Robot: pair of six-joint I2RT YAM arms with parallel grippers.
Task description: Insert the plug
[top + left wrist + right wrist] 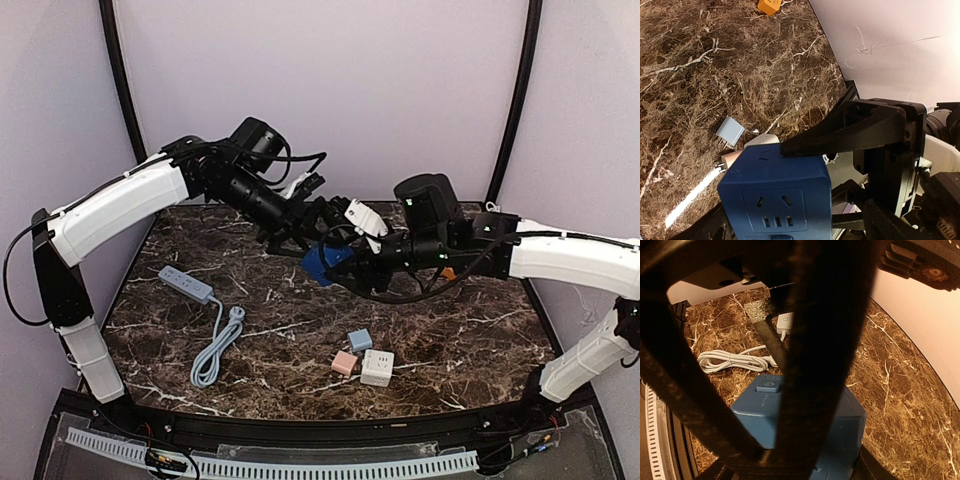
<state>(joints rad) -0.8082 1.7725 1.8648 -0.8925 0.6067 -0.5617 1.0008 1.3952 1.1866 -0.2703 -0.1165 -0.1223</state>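
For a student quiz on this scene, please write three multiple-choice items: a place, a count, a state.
1. Where on the table is the power strip? A) left arm's side B) right arm's side C) in a gripper
2. How many small cubes sit near the front edge? A) two B) three C) five
3. The blue socket cube is: A) lying on the table B) held up by the right gripper C) plugged into the strip
Answers: 1 A, it lies left in the top view; 2 B, grey-blue, pink, white; 3 B, its fingers clamp it above the marble.
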